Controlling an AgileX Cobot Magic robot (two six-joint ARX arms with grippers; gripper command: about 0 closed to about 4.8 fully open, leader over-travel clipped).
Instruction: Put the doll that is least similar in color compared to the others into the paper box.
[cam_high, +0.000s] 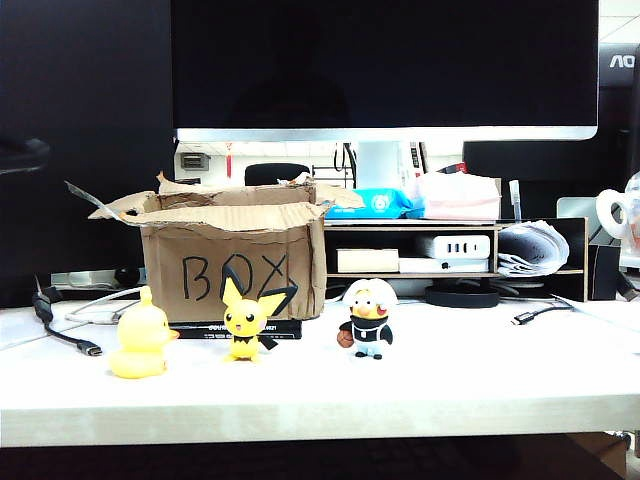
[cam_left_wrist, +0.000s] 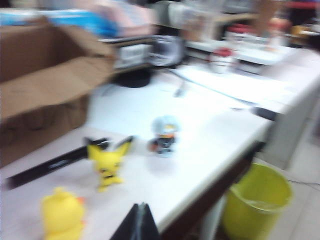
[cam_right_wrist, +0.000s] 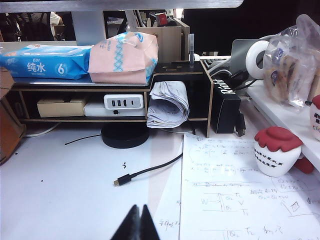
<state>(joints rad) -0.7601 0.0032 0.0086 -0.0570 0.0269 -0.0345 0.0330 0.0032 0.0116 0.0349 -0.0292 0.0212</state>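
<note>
Approach step, nothing grasped yet. Left pincer (cam_left_wrist: 138, 220) and right pincer (cam_right_wrist: 139, 222) both pressed together, hovering off the counter (cam_high: 450, 375). The doll (cam_high: 367, 318) is standing right of the paper box (cam_high: 232, 265). Next: spread right pincer, descend onto doll.

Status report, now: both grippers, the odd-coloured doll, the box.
Left gripper shut, empty, back from the dolls. Right gripper shut, empty, over papers. Doll upright on table, right of paper box. Box open; nothing blocking.
</note>
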